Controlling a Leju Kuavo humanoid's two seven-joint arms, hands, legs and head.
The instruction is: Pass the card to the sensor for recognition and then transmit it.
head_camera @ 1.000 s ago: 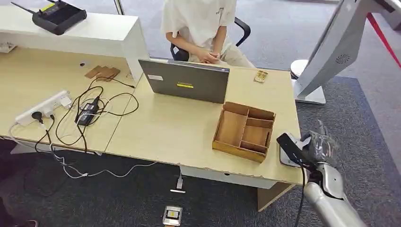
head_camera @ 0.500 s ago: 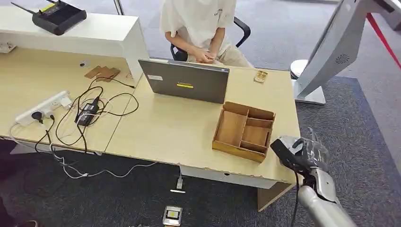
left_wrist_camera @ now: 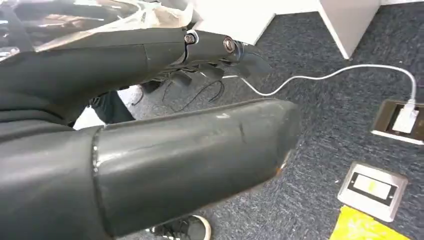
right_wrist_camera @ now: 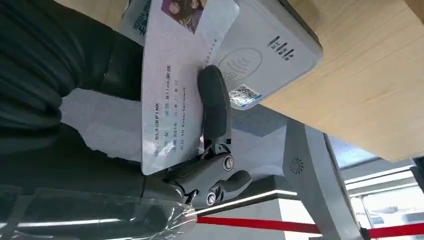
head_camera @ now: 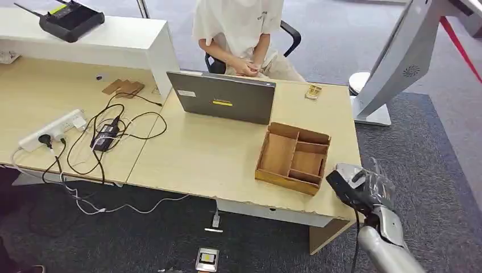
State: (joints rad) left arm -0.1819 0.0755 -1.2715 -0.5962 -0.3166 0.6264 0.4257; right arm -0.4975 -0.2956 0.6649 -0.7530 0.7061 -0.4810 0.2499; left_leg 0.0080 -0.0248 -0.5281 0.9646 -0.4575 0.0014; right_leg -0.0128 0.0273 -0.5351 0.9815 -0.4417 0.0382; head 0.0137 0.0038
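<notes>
The right hand point(head_camera: 364, 190) is gripping the card point(right_wrist_camera: 172, 85), a dark finger point(right_wrist_camera: 214, 102) pressing across its printed face, and is hovering at the right front corner of the wooden surface point(head_camera: 210, 153). The card is lying just over the white sensor point(right_wrist_camera: 272, 55), which is sitting at that corner; whether the two are touching is not clear. In the head view the hand is covering most of the sensor, just beside a wooden compartment tray point(head_camera: 293, 157). A laptop point(head_camera: 223, 96) is standing farther back, and a person point(head_camera: 241, 28) is sitting behind it. The left hand point(left_wrist_camera: 150, 135) is hanging over the dark carpet point(left_wrist_camera: 340, 115), its fingers stretched out and holding nothing, near a white cable point(left_wrist_camera: 320, 77).
</notes>
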